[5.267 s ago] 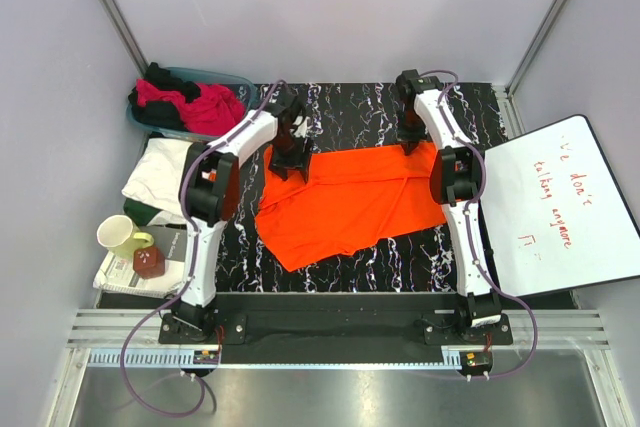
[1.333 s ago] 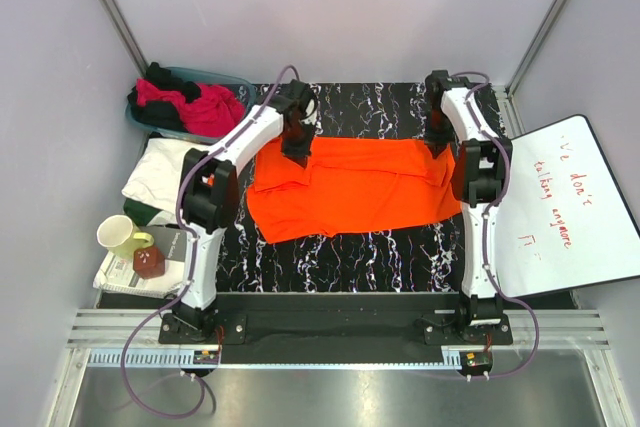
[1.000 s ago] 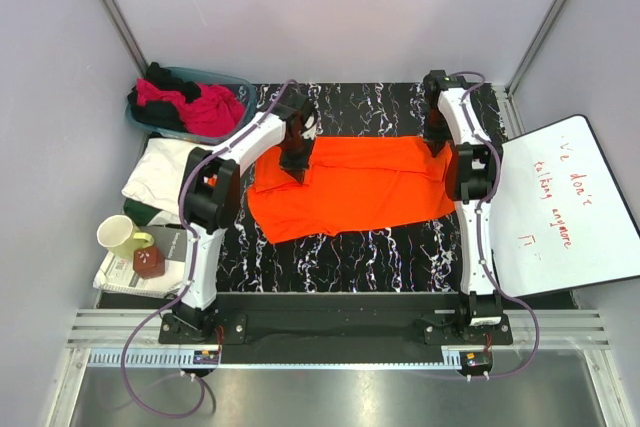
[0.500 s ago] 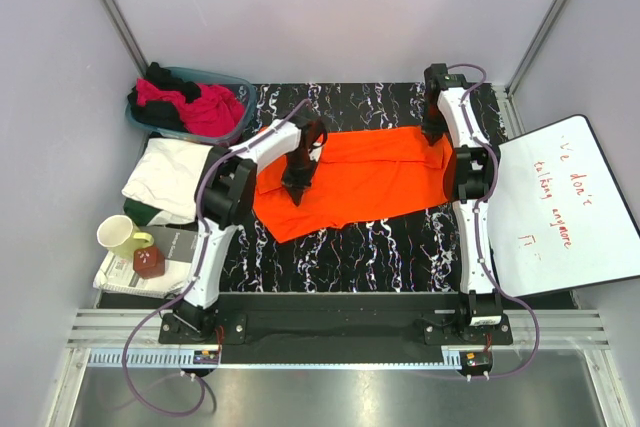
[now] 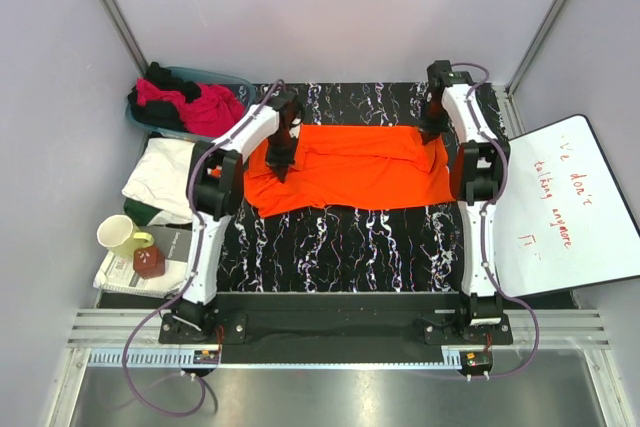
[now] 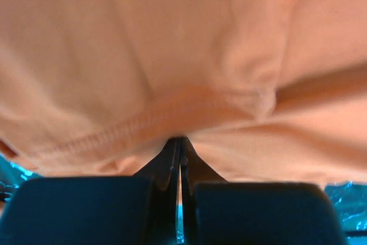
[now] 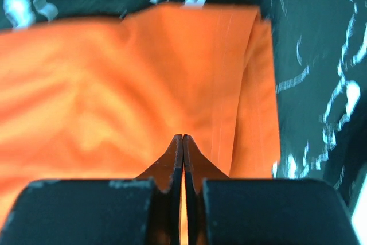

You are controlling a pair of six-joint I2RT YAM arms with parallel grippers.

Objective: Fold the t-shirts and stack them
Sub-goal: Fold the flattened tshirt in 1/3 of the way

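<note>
One orange t-shirt (image 5: 350,167) lies spread across the far half of the tabletop (image 5: 350,247), its only garment. Two grippers meet it. The left gripper (image 6: 181,139), at the shirt's left end, has its jaws pinched on a puckered seam. The right gripper (image 7: 183,136), at the far right corner, has its jaws pressed together at the cloth; whether it holds any is unclear. Beyond the left edge lies one white t-shirt (image 5: 160,169), and one basket (image 5: 238,80) holds magenta cloth (image 5: 210,107) and black cloth (image 5: 157,76).

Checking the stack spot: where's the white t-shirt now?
Top view, left side: the white t-shirt lies beside the black mat, between the teal basket and the mug.
</note>
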